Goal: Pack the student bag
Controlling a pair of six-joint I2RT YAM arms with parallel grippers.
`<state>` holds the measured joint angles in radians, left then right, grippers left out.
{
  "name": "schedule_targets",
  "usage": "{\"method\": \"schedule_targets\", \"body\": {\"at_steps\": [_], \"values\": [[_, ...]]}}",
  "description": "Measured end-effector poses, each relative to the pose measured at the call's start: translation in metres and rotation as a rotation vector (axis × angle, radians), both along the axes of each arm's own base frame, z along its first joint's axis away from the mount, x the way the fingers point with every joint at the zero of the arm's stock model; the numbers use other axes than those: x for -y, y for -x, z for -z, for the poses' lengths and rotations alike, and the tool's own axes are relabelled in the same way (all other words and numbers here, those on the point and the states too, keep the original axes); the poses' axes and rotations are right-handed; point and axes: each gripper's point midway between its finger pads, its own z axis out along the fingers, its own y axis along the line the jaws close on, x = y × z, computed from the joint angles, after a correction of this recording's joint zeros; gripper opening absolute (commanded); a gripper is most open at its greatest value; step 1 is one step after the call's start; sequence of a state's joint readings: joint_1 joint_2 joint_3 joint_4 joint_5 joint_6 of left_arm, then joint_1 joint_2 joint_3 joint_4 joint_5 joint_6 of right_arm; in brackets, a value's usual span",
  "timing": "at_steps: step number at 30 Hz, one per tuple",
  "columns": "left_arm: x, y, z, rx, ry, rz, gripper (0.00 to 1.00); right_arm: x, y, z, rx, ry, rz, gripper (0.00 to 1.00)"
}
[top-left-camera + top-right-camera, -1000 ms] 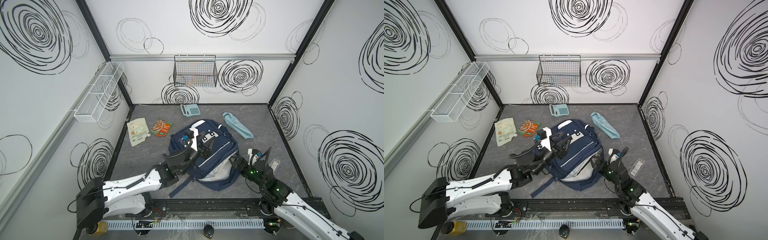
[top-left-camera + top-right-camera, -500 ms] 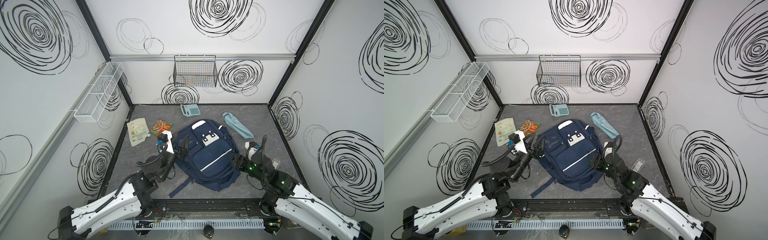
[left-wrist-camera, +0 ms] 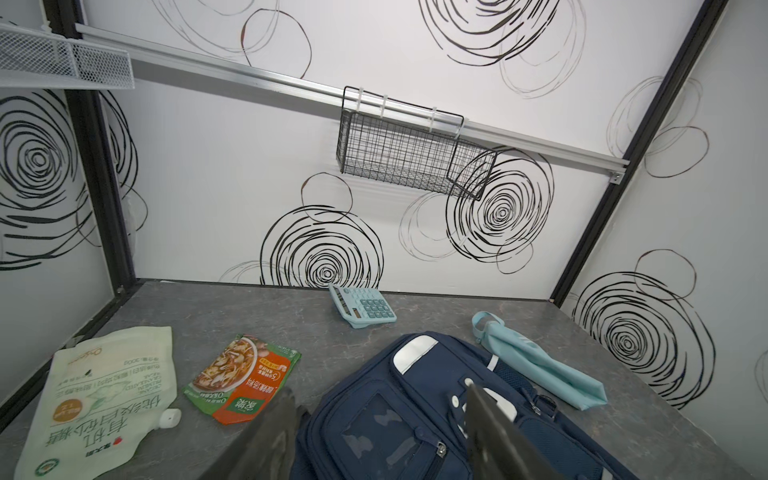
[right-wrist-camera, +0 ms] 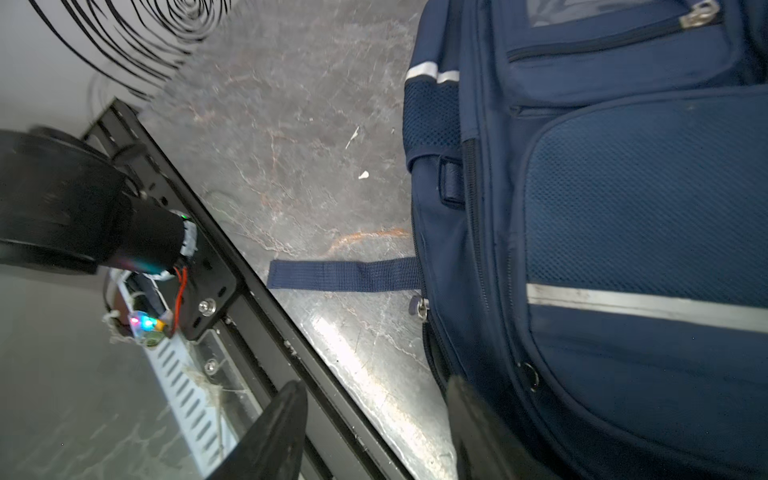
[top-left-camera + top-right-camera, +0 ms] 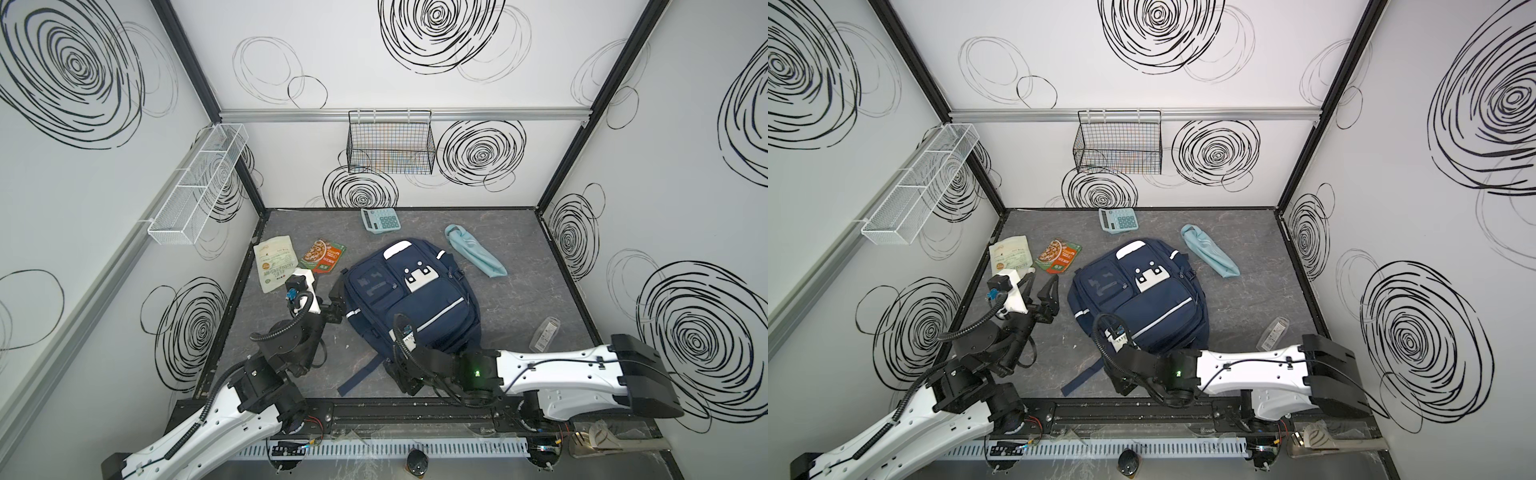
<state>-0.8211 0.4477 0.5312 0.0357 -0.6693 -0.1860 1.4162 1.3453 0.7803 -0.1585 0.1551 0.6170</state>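
The student bag (image 5: 415, 299) lies flat in the middle of the table, face patch up, navy with white stripes, pockets zipped. One strap (image 4: 345, 274) trails toward the front rail. My left gripper (image 5: 1042, 284) hovers open just left of the bag; in the left wrist view its fingertips (image 3: 286, 399) straddle the bag's left front pocket (image 3: 386, 432) from above, holding nothing. My right gripper (image 5: 409, 380) is low at the bag's near corner, open. One of its fingers (image 4: 461, 399) lies against the bag's side (image 4: 623, 249), the other over the front rail, bare table between.
A teal calculator (image 5: 380, 219) and a light blue folded umbrella (image 5: 476, 249) lie behind the bag. A white-green pouch (image 5: 275, 266) and an orange sachet (image 5: 322, 255) lie at the left. A small clear packet (image 5: 544, 332) sits right. A wire basket (image 5: 390, 145) hangs on the back wall.
The bag, partly raised with light lining showing a second ago, now lies flat and shut. My left gripper drew back left off it. My right gripper swung across to its near corner, jaws narrowing.
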Motion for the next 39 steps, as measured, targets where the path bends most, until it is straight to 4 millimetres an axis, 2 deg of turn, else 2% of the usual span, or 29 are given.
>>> {"method": "schedule_targets", "body": {"at_steps": [4,7,12,15,22,24,26,31,39], "values": [[-0.005,0.001,0.006,-0.017,-0.03,-0.013,0.67,-0.002,-0.002,0.021,0.123,0.147,-0.145,0.73],[-0.006,0.001,0.011,-0.035,-0.061,-0.017,0.67,0.001,-0.007,0.032,0.22,0.244,-0.228,0.75],[-0.01,0.0,0.02,-0.063,-0.112,-0.033,0.67,0.008,-0.019,0.047,0.351,0.337,-0.297,0.74],[-0.013,0.0,0.023,-0.073,-0.131,-0.041,0.68,0.012,-0.029,0.059,0.399,0.379,-0.315,0.69],[-0.02,-0.001,0.021,-0.075,-0.185,-0.063,0.72,0.006,-0.054,0.055,0.483,0.381,-0.321,0.49],[-0.021,-0.002,0.022,-0.078,-0.21,-0.065,0.72,0.007,-0.057,0.056,0.496,0.384,-0.327,0.49],[-0.022,-0.003,0.023,-0.083,-0.235,-0.069,0.73,0.008,-0.058,0.057,0.505,0.383,-0.339,0.53],[-0.029,-0.007,0.021,-0.092,-0.269,-0.09,0.73,0.012,-0.053,0.055,0.52,0.356,-0.374,0.56],[-0.026,-0.013,0.026,-0.114,-0.288,-0.066,0.73,0.025,-0.044,0.058,0.506,0.314,-0.38,0.48]]}}
